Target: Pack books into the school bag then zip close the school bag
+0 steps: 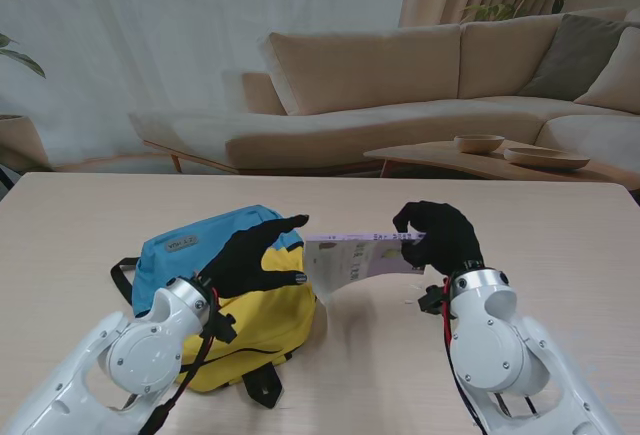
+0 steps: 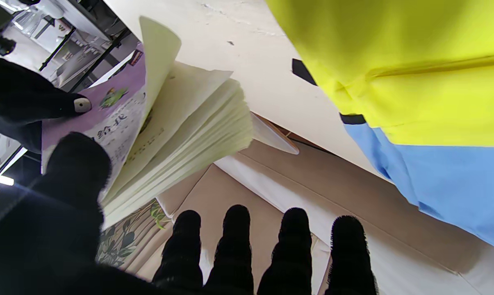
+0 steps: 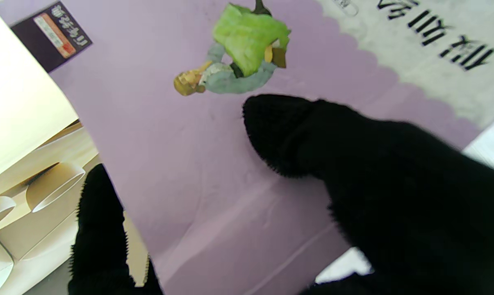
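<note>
The right hand (image 1: 438, 237) pinches a lilac-covered paperback book (image 1: 360, 254), held off the table (image 1: 560, 245) with cream pages fanning loose. The left hand (image 1: 252, 255), fingers spread and holding nothing, hovers over the blue-and-yellow school bag (image 1: 250, 323) lying near the table's near-left edge.

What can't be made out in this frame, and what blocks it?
- School bag opening and zipper: stand view, covered by the left hand.
- Book far end: stand view, wrapped by the right hand.
- Book cover text: right wrist view, cut off by the edge and partly blurred.
</note>
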Controlling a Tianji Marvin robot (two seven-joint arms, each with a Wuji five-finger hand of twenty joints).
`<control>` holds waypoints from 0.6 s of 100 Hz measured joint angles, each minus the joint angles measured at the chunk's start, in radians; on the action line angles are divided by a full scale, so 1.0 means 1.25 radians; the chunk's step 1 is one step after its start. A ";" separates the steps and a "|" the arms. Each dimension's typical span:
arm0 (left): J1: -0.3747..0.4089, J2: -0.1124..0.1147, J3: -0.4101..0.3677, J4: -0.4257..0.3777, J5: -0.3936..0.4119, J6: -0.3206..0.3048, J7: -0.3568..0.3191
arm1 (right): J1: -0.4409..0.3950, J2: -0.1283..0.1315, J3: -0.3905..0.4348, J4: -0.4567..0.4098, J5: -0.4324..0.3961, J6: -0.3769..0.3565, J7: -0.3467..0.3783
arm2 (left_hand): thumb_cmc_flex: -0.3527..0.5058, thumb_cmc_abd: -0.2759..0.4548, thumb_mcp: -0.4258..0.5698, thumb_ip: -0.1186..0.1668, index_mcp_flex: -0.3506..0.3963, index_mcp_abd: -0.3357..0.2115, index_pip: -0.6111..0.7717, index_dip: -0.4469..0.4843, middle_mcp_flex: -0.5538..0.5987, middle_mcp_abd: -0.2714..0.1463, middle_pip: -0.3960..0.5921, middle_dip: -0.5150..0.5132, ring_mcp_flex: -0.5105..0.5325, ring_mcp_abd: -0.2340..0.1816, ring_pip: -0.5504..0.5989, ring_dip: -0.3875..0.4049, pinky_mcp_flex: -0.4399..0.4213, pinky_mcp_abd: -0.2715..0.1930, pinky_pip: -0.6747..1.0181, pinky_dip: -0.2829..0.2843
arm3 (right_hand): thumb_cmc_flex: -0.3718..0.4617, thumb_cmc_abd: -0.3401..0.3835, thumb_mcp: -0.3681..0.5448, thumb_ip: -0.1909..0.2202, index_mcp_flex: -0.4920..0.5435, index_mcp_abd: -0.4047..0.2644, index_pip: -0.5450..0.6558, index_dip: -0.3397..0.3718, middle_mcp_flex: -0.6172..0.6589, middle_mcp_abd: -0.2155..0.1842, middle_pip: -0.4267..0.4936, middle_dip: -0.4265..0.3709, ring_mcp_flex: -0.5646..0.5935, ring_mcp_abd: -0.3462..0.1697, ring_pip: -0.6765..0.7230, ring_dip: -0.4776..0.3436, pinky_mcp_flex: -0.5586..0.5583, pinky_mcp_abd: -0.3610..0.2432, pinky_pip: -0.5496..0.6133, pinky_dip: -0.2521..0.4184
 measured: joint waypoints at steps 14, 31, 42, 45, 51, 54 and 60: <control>-0.024 -0.004 0.020 0.017 -0.035 -0.008 0.003 | 0.001 -0.004 -0.025 -0.008 0.013 0.015 -0.011 | 0.000 0.000 0.006 0.000 0.000 0.000 0.030 0.013 0.000 0.000 0.000 0.000 0.002 0.000 0.000 0.000 0.000 0.000 -0.001 0.000 | 0.003 -0.001 0.000 0.000 0.000 0.000 0.000 0.000 0.000 0.005 0.000 0.000 0.000 0.006 0.005 0.000 0.000 0.001 0.000 0.002; -0.044 -0.008 0.035 0.029 -0.050 -0.014 0.001 | 0.005 -0.009 -0.050 -0.010 0.028 0.025 -0.023 | 0.034 0.002 0.015 0.000 0.000 0.000 0.194 0.088 0.041 0.001 0.041 0.010 0.034 0.000 0.026 0.021 0.024 0.001 -0.001 0.026 | 0.003 -0.001 0.000 0.000 0.001 0.000 0.000 0.000 0.000 0.006 0.000 0.000 0.000 0.007 0.005 -0.001 0.000 0.001 0.000 0.003; -0.050 -0.008 0.040 0.033 -0.048 -0.019 -0.002 | 0.010 -0.013 -0.065 -0.010 0.041 0.032 -0.034 | 0.084 0.001 0.071 0.000 0.000 0.000 0.339 0.158 0.095 0.002 0.098 0.055 0.080 0.005 0.111 0.075 0.044 0.003 0.110 0.057 | 0.003 -0.001 0.000 0.000 0.001 0.000 0.000 0.000 0.000 0.006 0.000 0.000 0.000 0.007 0.005 -0.001 0.000 0.001 0.000 0.004; -0.052 -0.008 0.041 0.035 -0.052 -0.019 -0.003 | 0.010 -0.015 -0.068 -0.010 0.044 0.033 -0.036 | 0.102 0.002 0.074 0.000 0.001 0.000 0.373 0.178 0.113 0.002 0.107 0.065 0.096 0.011 0.139 0.089 0.052 0.004 0.150 0.059 | 0.003 -0.001 0.000 0.000 0.001 0.000 0.000 0.000 0.000 0.006 0.000 0.000 0.000 0.007 0.005 -0.001 0.000 0.001 0.000 0.004; -0.054 -0.008 0.042 0.037 -0.063 -0.022 -0.006 | 0.011 -0.017 -0.073 -0.011 0.050 0.036 -0.040 | 0.133 0.003 0.092 0.000 0.003 0.000 0.423 0.218 0.147 0.002 0.134 0.084 0.129 0.014 0.189 0.104 0.071 0.012 0.226 0.060 | 0.003 -0.001 0.000 0.000 0.001 0.000 0.000 0.000 0.000 0.006 0.000 0.000 0.000 0.008 0.005 -0.001 0.000 0.001 0.000 0.004; -0.055 -0.008 0.042 0.037 -0.066 -0.025 -0.008 | 0.011 -0.018 -0.076 -0.011 0.052 0.036 -0.043 | 0.154 0.009 0.098 0.000 0.023 0.000 0.447 0.244 0.168 0.002 0.150 0.093 0.149 0.021 0.214 0.112 0.081 0.015 0.268 0.060 | 0.003 -0.001 0.000 0.000 0.001 0.000 0.000 0.000 0.000 0.006 0.000 0.000 0.000 0.008 0.005 -0.001 0.000 0.001 0.000 0.004; -0.057 -0.008 0.042 0.040 -0.071 -0.033 -0.009 | 0.012 -0.020 -0.082 -0.011 0.059 0.040 -0.049 | 0.205 0.014 0.097 0.000 0.046 -0.005 0.501 0.292 0.204 0.002 0.186 0.106 0.186 0.032 0.265 0.122 0.107 0.023 0.338 0.060 | 0.005 -0.001 0.000 0.000 0.001 0.000 0.000 0.000 0.000 0.006 0.000 0.000 0.000 0.009 0.005 -0.001 0.000 0.002 0.000 0.004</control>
